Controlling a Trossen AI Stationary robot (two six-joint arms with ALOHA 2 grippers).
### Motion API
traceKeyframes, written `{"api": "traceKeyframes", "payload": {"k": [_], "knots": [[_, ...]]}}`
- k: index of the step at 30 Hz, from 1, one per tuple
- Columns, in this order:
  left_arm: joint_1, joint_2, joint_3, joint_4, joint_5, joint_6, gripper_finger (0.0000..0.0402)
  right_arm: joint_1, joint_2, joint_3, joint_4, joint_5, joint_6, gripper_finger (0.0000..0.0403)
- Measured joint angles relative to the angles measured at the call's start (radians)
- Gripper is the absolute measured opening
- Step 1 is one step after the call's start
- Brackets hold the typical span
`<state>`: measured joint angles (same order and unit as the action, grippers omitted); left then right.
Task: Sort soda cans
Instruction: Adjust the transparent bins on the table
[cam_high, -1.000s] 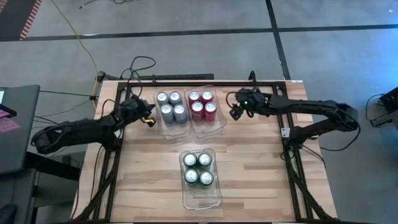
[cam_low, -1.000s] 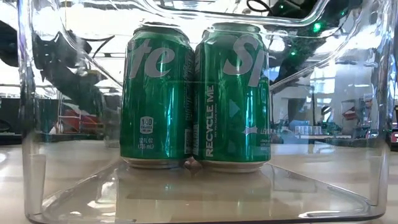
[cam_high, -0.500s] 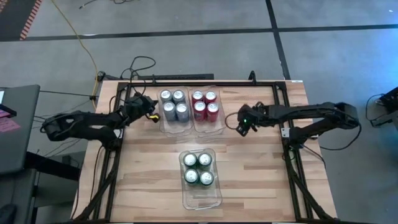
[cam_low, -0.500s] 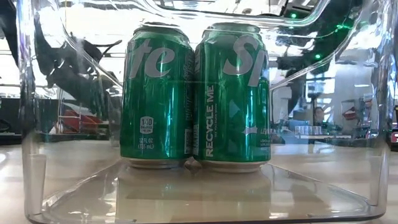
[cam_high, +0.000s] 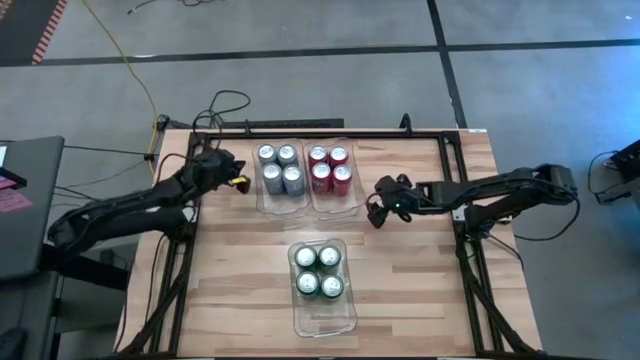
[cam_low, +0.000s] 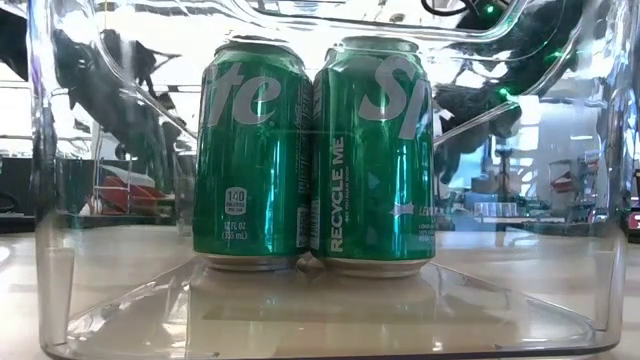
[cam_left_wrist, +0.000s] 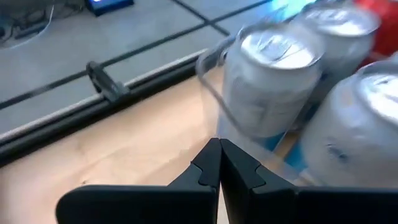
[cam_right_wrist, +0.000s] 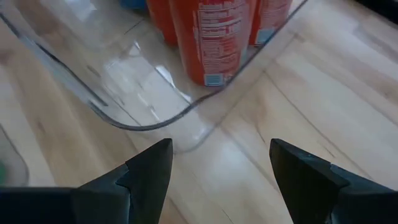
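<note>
- High view: the left tool (cam_high: 238, 182), pressed together and empty, sits just beside the silver-grey cans (cam_high: 279, 167) in their clear bin (cam_high: 277, 206); the right tool (cam_high: 374, 212), spread and empty, hangs over bare bench (cam_high: 420, 270) near the red cans (cam_high: 328, 168).
- Low view: green cans (cam_low: 315, 155) stand inside a clear near bin (cam_low: 45, 190).
- Left wrist view: the shut fingertips (cam_left_wrist: 208, 163) point at the bin's edge.
- Right wrist view: open wood lies between the fingers (cam_right_wrist: 149, 171).

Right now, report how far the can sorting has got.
Looks done: four silver-grey cans in one clear bin, four red cans in the next, four green cans in the near bin. Nothing in hand: left gripper shut and empty, right gripper open and empty. No loose cans show.
</note>
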<state>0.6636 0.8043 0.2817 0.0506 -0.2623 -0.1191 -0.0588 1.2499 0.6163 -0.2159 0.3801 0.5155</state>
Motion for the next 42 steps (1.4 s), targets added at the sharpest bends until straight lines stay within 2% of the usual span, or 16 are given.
{"api": "traceKeyframes", "payload": {"k": [6,11,17,25,27,30,32,39,42], "knots": [[-0.05,-0.148,0.0,-0.039,0.001,-0.009,0.0,-0.023,0.018,0.0,0.063,-0.049,-0.016,0.0286],[-0.093,-0.227,0.0,-0.064,0.0,-0.02,0.0,-0.048,0.081,0.001,0.143,-0.08,-0.028,0.0286],[-0.126,-0.259,0.0,-0.07,-0.005,-0.024,0.0,-0.097,0.163,0.001,0.229,-0.125,-0.071,0.0286],[-0.151,-0.257,0.0,-0.069,-0.004,-0.039,0.0,-0.136,0.168,0.001,0.232,-0.149,-0.096,0.0286],[-0.169,-0.257,0.0,-0.069,0.073,-0.022,0.0,-0.125,0.145,0.001,0.204,-0.149,-0.094,0.0286],[-0.222,-0.264,0.0,-0.056,0.321,0.072,0.0,-0.095,0.09,0.001,0.125,-0.151,-0.067,0.0286],[-0.278,-0.264,0.0,-0.043,0.418,0.105,0.0,-0.068,0.042,0.001,0.076,-0.148,-0.047,0.0286],[-0.496,-0.243,0.0,-0.068,0.436,0.138,0.0,0.039,-0.118,0.001,0.026,-0.142,0.018,0.0286],[-0.578,-0.207,0.0,-0.087,0.377,0.126,0.0,0.08,-0.164,0.001,0.029,-0.14,0.034,0.0286]]}}
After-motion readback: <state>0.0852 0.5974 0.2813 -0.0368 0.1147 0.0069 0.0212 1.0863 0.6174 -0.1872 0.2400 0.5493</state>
